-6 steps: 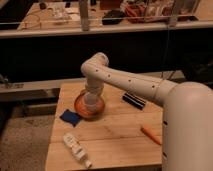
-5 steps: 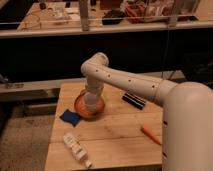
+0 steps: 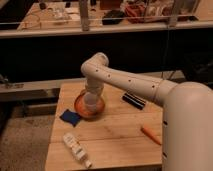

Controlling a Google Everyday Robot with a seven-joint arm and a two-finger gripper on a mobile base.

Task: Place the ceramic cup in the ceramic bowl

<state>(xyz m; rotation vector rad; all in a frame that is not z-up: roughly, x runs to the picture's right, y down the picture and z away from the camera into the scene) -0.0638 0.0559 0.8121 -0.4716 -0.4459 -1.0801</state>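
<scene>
The orange-brown ceramic bowl (image 3: 80, 106) sits on the wooden table at its left middle. My white arm reaches down over it. My gripper (image 3: 91, 98) hangs right over the bowl's middle. A small white rounded shape at the gripper's lower end (image 3: 91, 103) looks like the ceramic cup, low inside the bowl. I cannot tell where the gripper ends and the cup begins.
A dark blue cloth (image 3: 70, 117) lies just left and in front of the bowl. A white labelled bottle (image 3: 75, 147) lies near the table's front left. A black flat object (image 3: 134, 100) lies to the right of the bowl. An orange object (image 3: 151, 134) lies by my base.
</scene>
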